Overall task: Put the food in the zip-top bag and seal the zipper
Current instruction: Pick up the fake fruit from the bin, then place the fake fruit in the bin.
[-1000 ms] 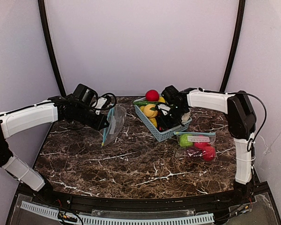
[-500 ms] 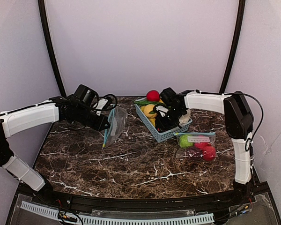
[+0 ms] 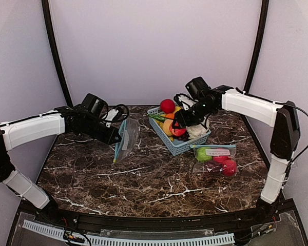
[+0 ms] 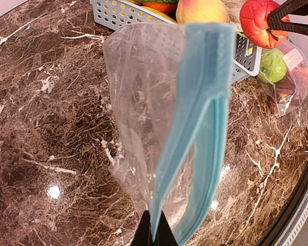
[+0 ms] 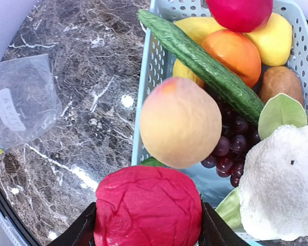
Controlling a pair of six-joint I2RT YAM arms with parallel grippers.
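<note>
My left gripper (image 3: 116,137) is shut on the blue zipper edge (image 4: 205,77) of a clear, empty zip-top bag (image 3: 126,136) and holds it hanging above the table; in the left wrist view the gripper (image 4: 155,233) pinches one zipper strip. My right gripper (image 3: 178,128) is shut on a wrinkled red fruit (image 5: 149,210) and holds it just above the near-left corner of the light-blue basket (image 3: 175,148). A peach (image 5: 179,123), cucumber (image 5: 205,66), orange, yellow fruits and a red apple (image 3: 167,105) lie in the basket.
A second clear bag (image 3: 215,159) holding a green apple and red fruits lies on the marble table to the right of the basket. Grapes, a kiwi and a white cauliflower (image 5: 287,189) also fill the basket. Curtain walls close the back and sides.
My right gripper has risen out of the basket with the red fruit in it, and its arm has lifted. The left gripper and bag have barely moved.
</note>
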